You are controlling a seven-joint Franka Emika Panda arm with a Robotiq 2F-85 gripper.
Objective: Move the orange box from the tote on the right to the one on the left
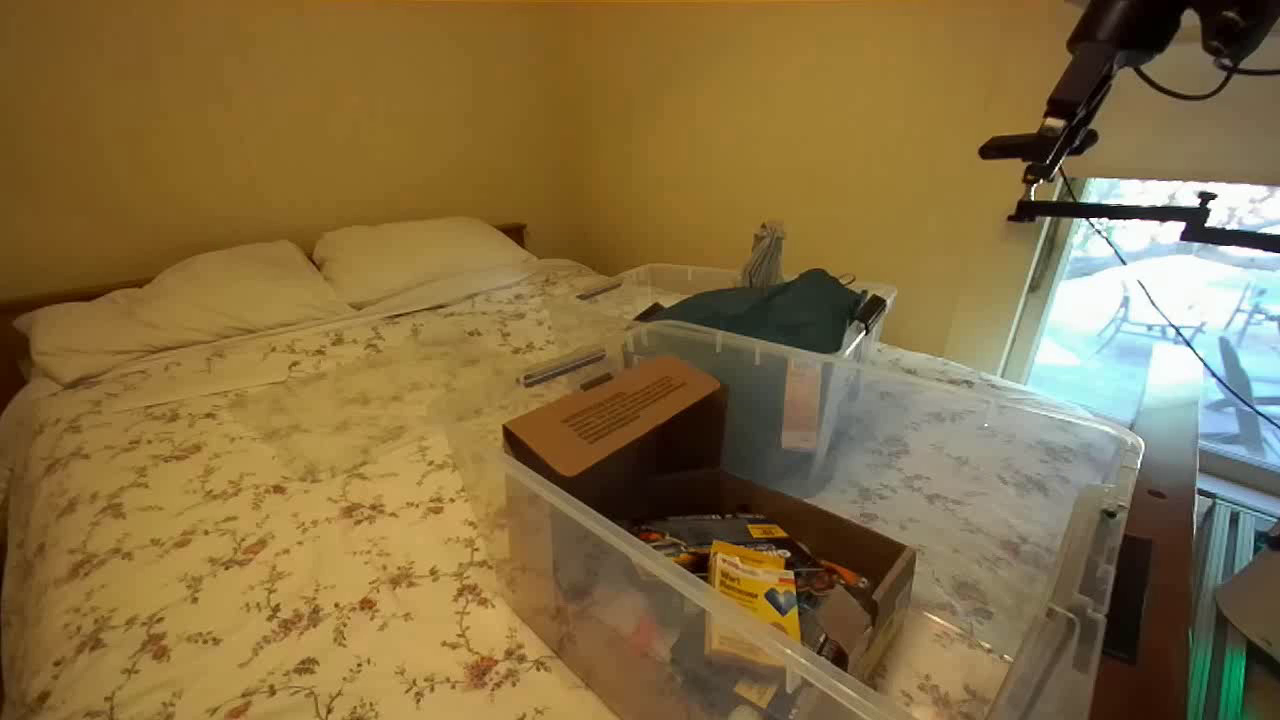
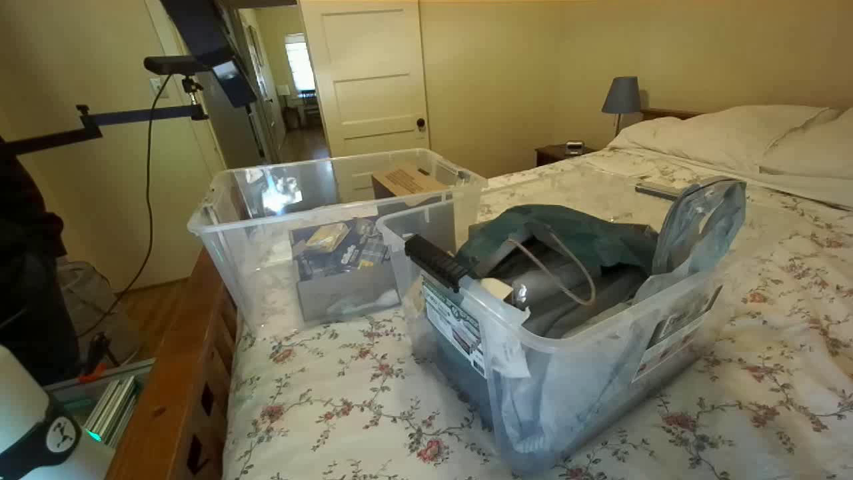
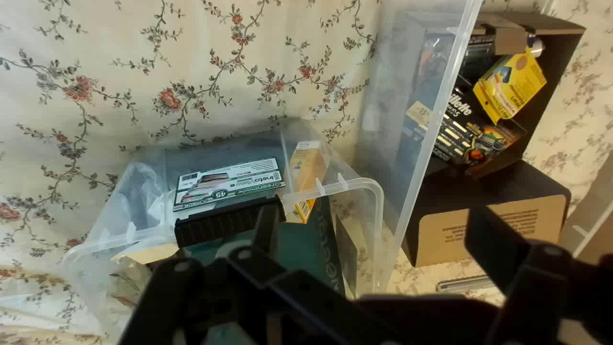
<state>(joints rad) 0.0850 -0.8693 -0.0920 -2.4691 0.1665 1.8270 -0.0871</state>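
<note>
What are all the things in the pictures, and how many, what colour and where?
bed: one, flowery cream, under the totes
totes: two, see-through, on the bed
orange box: one, orange, in one tote
teal cloth: one, teal, same tote
grey folded piece: one, grey, same tote
brown cardboard: one box or two, unclear, in the other tote
Gillette pack: one, black, in the cardboard
yellow box: one, yellow, beside the Gillette pack
pillows: at least two, cream, on the bed
lamp: one, grey, near the pillows
door: one, cream, beyond the totes
cameras: one in each exterior view, black
arm part: one, white and black, beside the bed
gripper: one, black, open, higher than the totes
</note>
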